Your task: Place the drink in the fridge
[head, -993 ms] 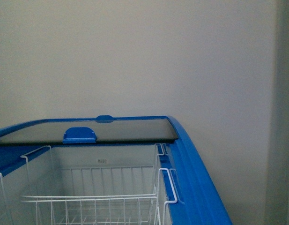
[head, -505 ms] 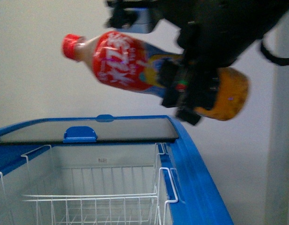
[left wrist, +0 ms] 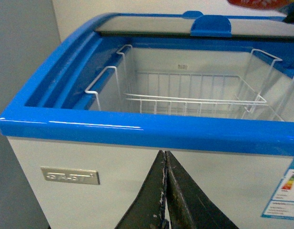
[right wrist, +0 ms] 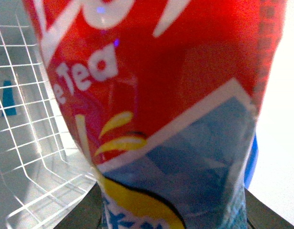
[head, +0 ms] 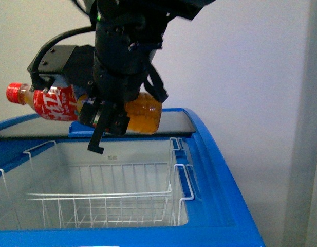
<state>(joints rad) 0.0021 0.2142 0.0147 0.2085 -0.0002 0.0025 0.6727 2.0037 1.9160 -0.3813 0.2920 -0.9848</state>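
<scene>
The drink (head: 55, 104), a bottle with a red cap, a red label and amber liquid, lies on its side in the air above the open fridge (head: 220, 170). My right gripper (head: 109, 116) is shut on its middle, cap pointing left. In the right wrist view the drink (right wrist: 156, 105) fills the picture, with a white wire basket (right wrist: 27, 143) below it. The fridge has a blue rim (left wrist: 137, 131) and white wire baskets (head: 101, 206) inside; its glass lid (head: 173, 126) is slid back. My left gripper (left wrist: 165, 191) is shut and empty, low in front of the fridge's white front wall.
A pale wall stands behind the fridge. A light grey upright surface (head: 304, 154) rises at the far right. On the fridge front are a metal nameplate (left wrist: 70, 175) and an energy label (left wrist: 284, 195). A blue handle (left wrist: 211, 25) sits on the glass lid.
The right arm came into view with the drink, then moved left and down, so the bottle now hangs lower, just over the fridge opening. The fridge also shows higher up in the picture.
</scene>
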